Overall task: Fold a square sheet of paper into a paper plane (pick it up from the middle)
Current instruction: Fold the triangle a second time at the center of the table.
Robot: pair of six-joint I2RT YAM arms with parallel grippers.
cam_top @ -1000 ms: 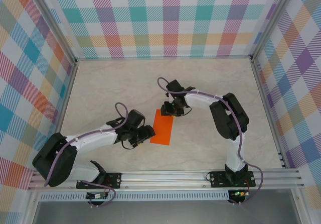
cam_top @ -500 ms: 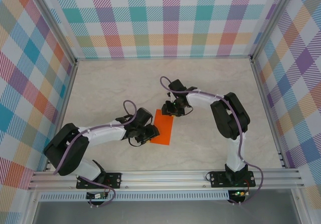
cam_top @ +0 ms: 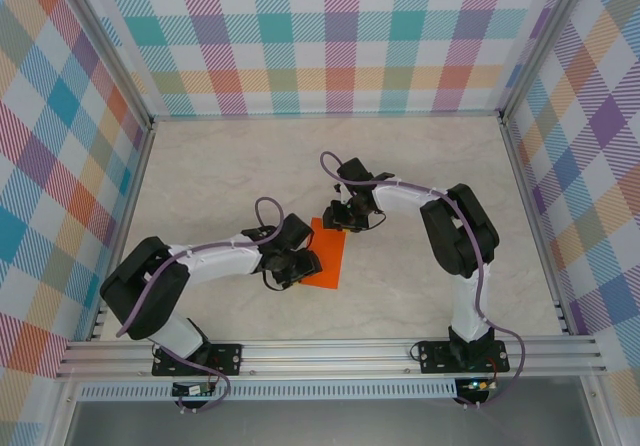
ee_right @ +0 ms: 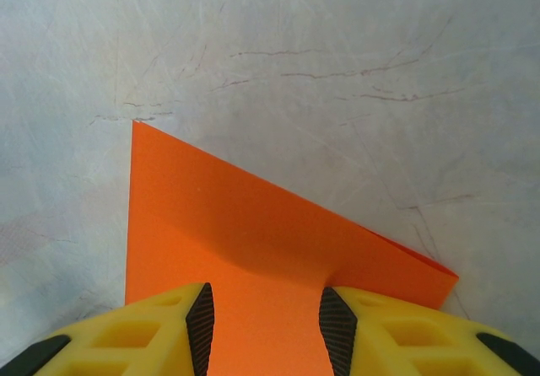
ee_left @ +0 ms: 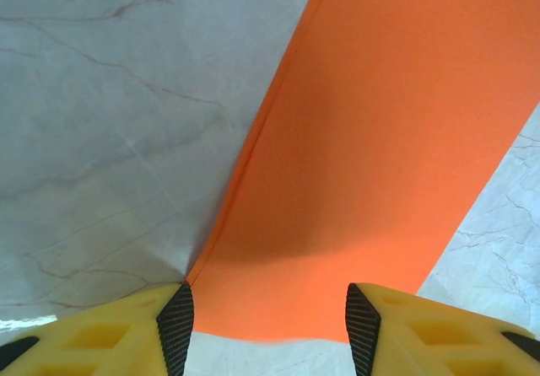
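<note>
The square sheet of paper lay folded into an orange rectangle on the table, between your arms. Your left end effector stood part open astride its near end. Your right end effector stood part open over its far end, hiding that edge from above.

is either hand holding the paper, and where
Nothing held: the orange paper lies flat; left hand and right hand stand open over opposite ends.
</note>
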